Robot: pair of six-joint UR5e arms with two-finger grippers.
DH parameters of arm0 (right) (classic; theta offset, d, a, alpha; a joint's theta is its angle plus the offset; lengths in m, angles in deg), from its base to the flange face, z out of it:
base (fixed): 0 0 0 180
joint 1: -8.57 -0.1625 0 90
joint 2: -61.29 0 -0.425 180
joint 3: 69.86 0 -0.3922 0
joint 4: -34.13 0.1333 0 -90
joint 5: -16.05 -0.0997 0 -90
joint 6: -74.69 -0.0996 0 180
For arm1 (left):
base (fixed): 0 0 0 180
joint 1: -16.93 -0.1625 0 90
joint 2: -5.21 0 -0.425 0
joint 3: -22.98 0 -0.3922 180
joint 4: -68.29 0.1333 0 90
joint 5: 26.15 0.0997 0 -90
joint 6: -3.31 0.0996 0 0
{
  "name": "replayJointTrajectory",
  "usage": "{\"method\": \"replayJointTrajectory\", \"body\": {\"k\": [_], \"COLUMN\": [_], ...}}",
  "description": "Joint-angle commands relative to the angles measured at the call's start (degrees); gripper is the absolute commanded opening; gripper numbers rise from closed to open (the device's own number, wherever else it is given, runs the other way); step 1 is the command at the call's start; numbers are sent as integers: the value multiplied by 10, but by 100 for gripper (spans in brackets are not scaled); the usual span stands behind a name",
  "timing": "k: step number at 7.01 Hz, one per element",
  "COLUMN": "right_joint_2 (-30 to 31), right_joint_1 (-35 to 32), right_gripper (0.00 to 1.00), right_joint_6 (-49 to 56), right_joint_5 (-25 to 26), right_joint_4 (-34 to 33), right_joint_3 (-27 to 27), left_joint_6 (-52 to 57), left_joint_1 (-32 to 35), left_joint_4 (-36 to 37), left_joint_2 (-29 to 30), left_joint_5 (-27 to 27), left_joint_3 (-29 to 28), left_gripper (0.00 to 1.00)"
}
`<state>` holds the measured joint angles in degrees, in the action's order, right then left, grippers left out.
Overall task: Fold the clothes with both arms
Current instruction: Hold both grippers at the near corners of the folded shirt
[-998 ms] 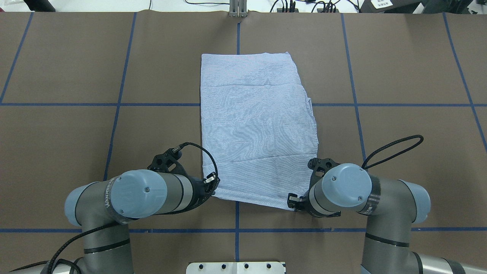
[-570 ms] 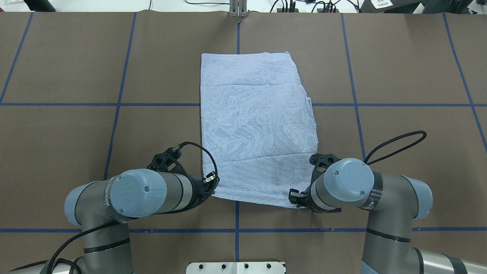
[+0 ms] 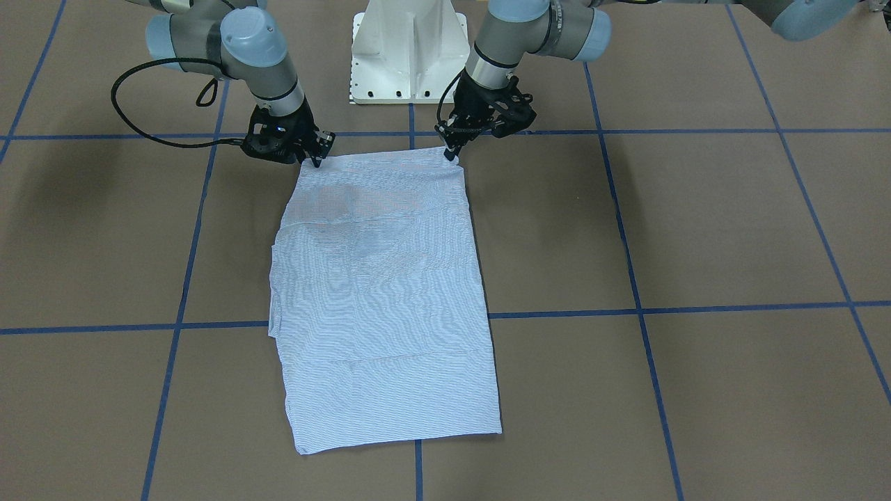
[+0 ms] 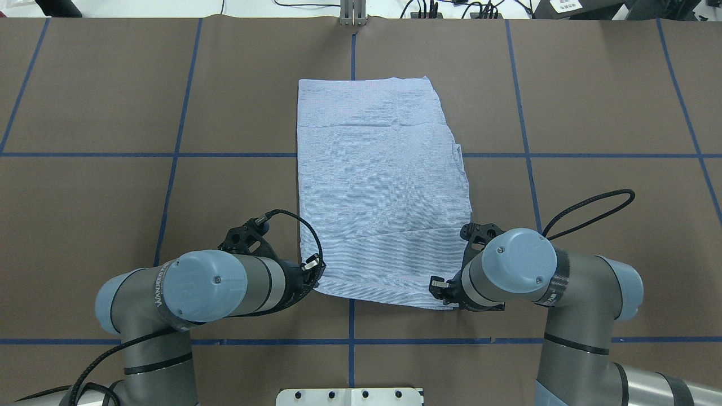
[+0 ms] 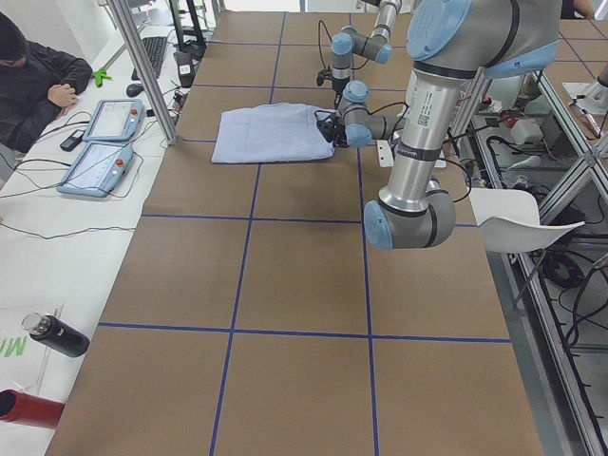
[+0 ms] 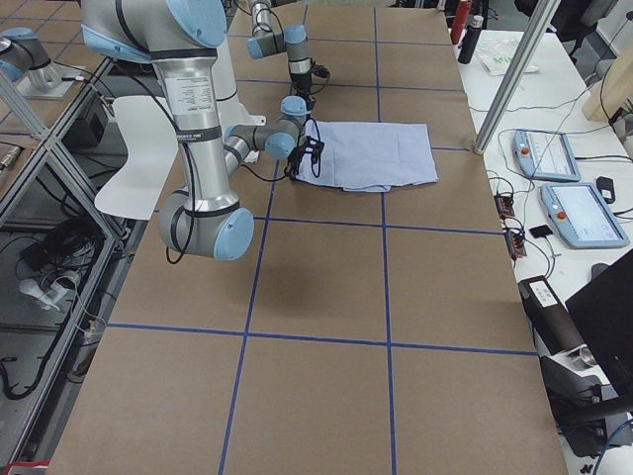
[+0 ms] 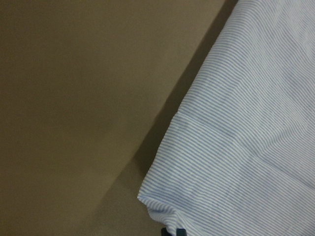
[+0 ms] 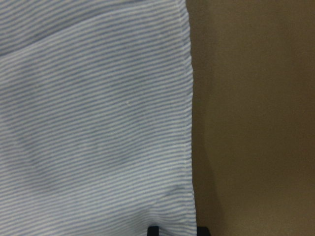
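1. One striped shirt (image 4: 378, 186), pale blue and white, lies folded into a long flat rectangle on the brown table (image 4: 113, 84). It runs away from both sets of fingers towards the far edge.
2. There are two arms, the left arm (image 4: 225, 287) and the right arm (image 4: 519, 268). Each ends low at one near corner of the shirt.
3. The left gripper (image 3: 451, 152) sits at the shirt's near-left corner. In the left wrist view its dark fingertips (image 7: 172, 231) are close together, pinching the corner, and the cloth puckers just in front of them.
4. The right gripper (image 3: 317, 158) sits at the near-right corner. In the right wrist view its two fingertips (image 8: 153, 230) stand apart, and the shirt's hemmed side edge runs between them. One is over cloth, the other over bare table.
5. Blue tape lines (image 4: 175, 155) grid the table, and one passes under the shirt, well beyond the fingers.
6. One white pedestal (image 3: 411, 49) stands behind the grippers, between the arms.
7. One person (image 5: 33, 81) sits at a side bench by two teach pendants (image 5: 95, 142), well apart from both grippers.
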<state>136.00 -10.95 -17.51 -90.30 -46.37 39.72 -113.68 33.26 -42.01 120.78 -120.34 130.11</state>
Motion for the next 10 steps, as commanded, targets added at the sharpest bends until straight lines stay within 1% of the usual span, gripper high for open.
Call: {"method": "replayJointTrajectory", "body": {"k": [1,2,4,5,6,7,8,9,10], "right_joint_2": [-5,-13,-41,-41,-34,-17,-8,2,7], "right_joint_1": [0,-5,-15,-24,-27,-27,-28,-29,-25], "right_gripper": [0,0,0,0,0,0,0,0,0], "right_joint_6": [-2,-2,-2,-2,-2,-2,-2,-2,-2], "right_joint_5": [1,1,-2,-27,-39,-46,-67,-78,-77], "right_joint_4": [0,-3,-41,-45,-45,-45,-44,-44,-43], "right_joint_3": [0,0,3,12,33,56,79,97,93], "left_joint_6": [0,1,2,3,4,4,4,4,2], "left_joint_1": [3,4,5,5,4,-1,-3,-4,-12], "left_joint_4": [0,1,4,6,31,63,95,107,107], "left_joint_2": [-1,-1,-1,-3,-1,-1,-3,-5,-6], "left_joint_5": [1,0,0,-1,-3,-3,-6,-21,-23], "left_joint_3": [0,0,2,9,21,56,82,84,80], "left_gripper": [0,0,0,0,0,0,0,0,0]}}
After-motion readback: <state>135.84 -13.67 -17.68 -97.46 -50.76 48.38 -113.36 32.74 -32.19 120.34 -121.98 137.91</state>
